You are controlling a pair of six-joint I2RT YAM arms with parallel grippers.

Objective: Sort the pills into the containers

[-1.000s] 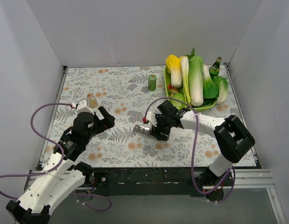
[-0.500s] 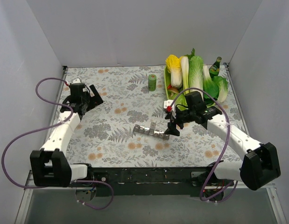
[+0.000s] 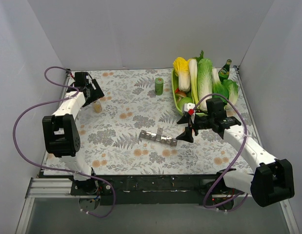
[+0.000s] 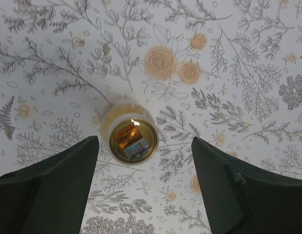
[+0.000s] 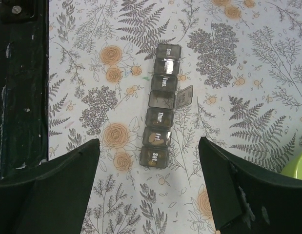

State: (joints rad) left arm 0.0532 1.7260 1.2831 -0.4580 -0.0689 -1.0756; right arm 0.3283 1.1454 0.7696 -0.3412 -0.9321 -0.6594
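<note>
The pill organiser [image 3: 158, 137] is a dark strip of joined day-marked compartments lying mid-table. In the right wrist view [image 5: 160, 119] one lid [image 5: 184, 96] stands open, and tan pills show in the Fri compartment. My right gripper [image 3: 184, 129] is open and empty just right of the strip; in its own view [image 5: 148, 195] the Sat end lies between the spread fingers. A small amber pill bottle [image 3: 97, 106] stands upright and uncapped at the far left. My left gripper [image 3: 93, 92] is open just behind it, and in its own view [image 4: 146, 195] the bottle [image 4: 130, 139] sits near the left finger, not touched.
A small green cylinder [image 3: 159, 86] stands at the back centre. A green tray [image 3: 176, 100] of cabbages and greens fills the back right, with a green glass bottle [image 3: 225, 69] behind it. White walls enclose the table. The black front edge [image 5: 19, 83] shows in the right wrist view.
The left arm swung back to the far left behind the pill bottle, which still stands on the table. The right gripper drew back rightward from the organiser.
</note>
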